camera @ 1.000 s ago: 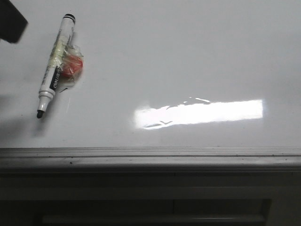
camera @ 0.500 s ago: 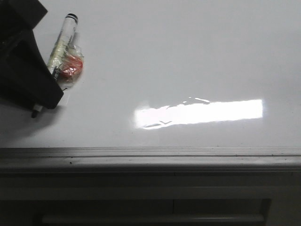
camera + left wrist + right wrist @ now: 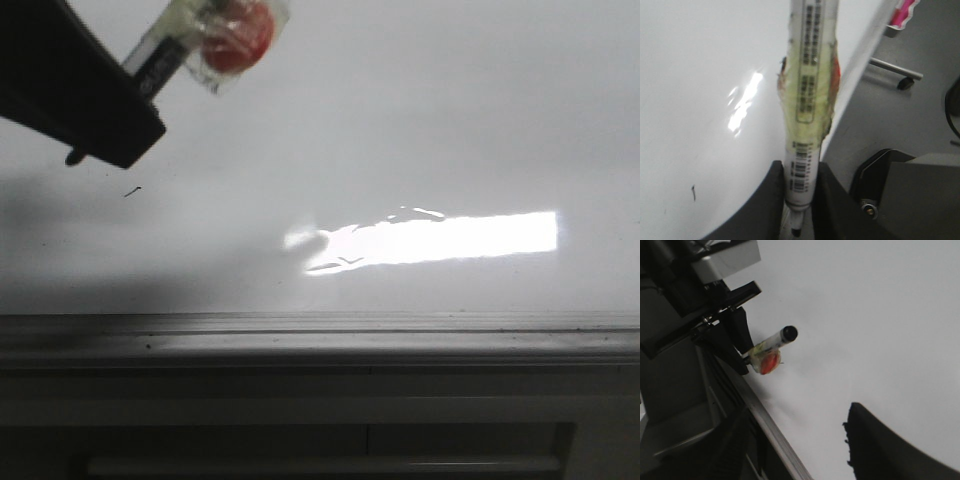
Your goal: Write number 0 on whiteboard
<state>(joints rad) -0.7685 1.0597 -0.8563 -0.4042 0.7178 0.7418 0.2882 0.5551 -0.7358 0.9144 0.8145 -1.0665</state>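
The whiteboard [image 3: 400, 120] fills the front view as a glossy white sheet with a grey frame along its near edge, and it lies directly under the left gripper [image 3: 799, 210], which hangs over the board's far left part. No drawn loop shows on the board; only a tiny dark tick [image 3: 131, 191] sits on the white surface just below the gripper. The left gripper's two dark fingers [image 3: 765, 210] are closed tight on the lower barrel of a marker [image 3: 807, 115], close to the tip, which points down between them. In the front view the marker's tip pokes out below the gripper, lifted clear of the board. Yellowish tape wraps the marker's middle, and a red lump [image 3: 240, 42] in clear wrap is fixed to its side. A bright glare patch [image 3: 430, 240] lies right of centre. Of the right gripper [image 3: 890, 450] both dark fingers show, wide apart, so it is open.
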